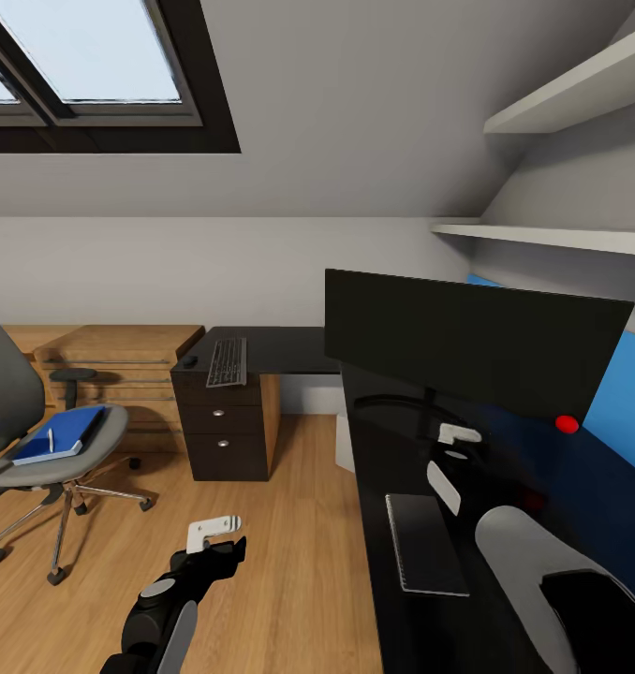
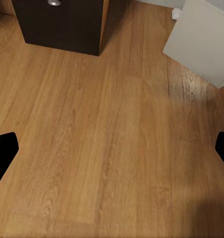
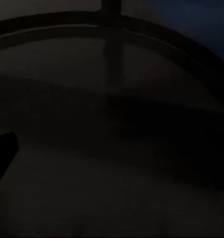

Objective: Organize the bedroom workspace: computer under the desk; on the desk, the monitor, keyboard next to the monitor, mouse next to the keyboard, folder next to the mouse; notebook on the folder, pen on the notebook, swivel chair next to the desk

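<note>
My left arm hangs low over the wooden floor [image 1: 289,562], forearm pointing ahead, and the left gripper [image 1: 214,532] has its fingers apart around nothing; its wrist camera looks down at the desk's drawer unit [image 2: 62,25] and the computer [image 2: 201,39]. My right arm reaches forward over the desk [image 1: 374,599], the right gripper [image 1: 453,445] low above the black top before the monitor [image 1: 467,342] stand; I cannot tell its spread. The notebook [image 1: 422,543] lies flat on the desk beside that arm. The keyboard [image 1: 227,362] and mouse [image 1: 189,360] sit above the drawers. The folder [image 1: 60,435], with the pen [image 1: 50,439] on it, rests on the swivel chair [image 1: 36,440].
</note>
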Robot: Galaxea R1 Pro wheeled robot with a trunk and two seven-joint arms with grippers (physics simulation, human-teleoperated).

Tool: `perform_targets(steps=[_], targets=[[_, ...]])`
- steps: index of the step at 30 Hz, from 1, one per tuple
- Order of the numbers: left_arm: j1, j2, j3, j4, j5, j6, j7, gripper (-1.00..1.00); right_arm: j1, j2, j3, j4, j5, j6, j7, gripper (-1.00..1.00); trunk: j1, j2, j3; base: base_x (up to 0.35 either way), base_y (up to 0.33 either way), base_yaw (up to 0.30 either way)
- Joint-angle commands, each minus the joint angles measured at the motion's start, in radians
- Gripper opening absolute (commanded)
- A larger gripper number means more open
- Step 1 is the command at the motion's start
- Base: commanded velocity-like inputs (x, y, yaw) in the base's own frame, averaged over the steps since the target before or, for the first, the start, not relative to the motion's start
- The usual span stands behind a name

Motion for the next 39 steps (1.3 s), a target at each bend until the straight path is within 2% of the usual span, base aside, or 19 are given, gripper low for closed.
perform_targets(steps=[1,5,10,11,15,18,32,39], targets=[[-0.001,0.0,-0.001,-0.001,0.01,0.003,0.009,1.0,-0.001,0.002,0.008,0.001,-0.005,0.007,-0.006,1.0,0.0,-0.001,-0.001,0.0,0.0,0.0],[-0.001,0.0,-0.001,-0.001,0.011,0.003,0.008,1.0,-0.002,0.016,0.008,0.063,-0.004,0.007,0.015,1.0,0.0,-0.001,-0.001,0.0,0.0,0.0],[-0.001,-0.001,-0.001,0.001,0.01,0.002,0.009,1.0,-0.002,0.019,0.008,0.104,-0.004,0.012,0.053,1.0,0.0,-0.001,-0.001,0.0,0.0,0.0],[-0.001,-0.001,-0.001,0.002,0.01,0.002,0.009,1.0,-0.002,0.018,0.006,0.112,-0.005,0.037,0.064,1.0,0.0,-0.001,-0.001,0.0,0.0,0.0],[-0.001,-0.001,-0.001,0.002,0.011,0.002,0.009,1.0,-0.003,0.016,0.002,0.118,-0.01,0.113,0.073,1.0,0.0,-0.001,-0.001,0.0,0.0,0.0],[-0.001,-0.001,-0.001,0.002,0.011,0.002,0.009,1.0,-0.003,0.016,0.001,0.12,-0.01,0.139,0.074,1.0,0.0,-0.001,-0.001,0.0,0.0,0.0],[-0.001,-0.001,-0.001,0.001,0.011,0.002,0.009,1.0,-0.003,0.014,0.0,0.124,-0.01,0.173,0.073,1.0,0.0,-0.001,-0.001,0.0,0.0,0.0],[-0.001,-0.001,-0.001,0.001,0.012,0.003,0.009,1.0,-0.003,0.016,0.002,0.125,-0.01,0.214,0.073,1.0,0.0,-0.001,-0.001,0.0,0.0,0.0]])
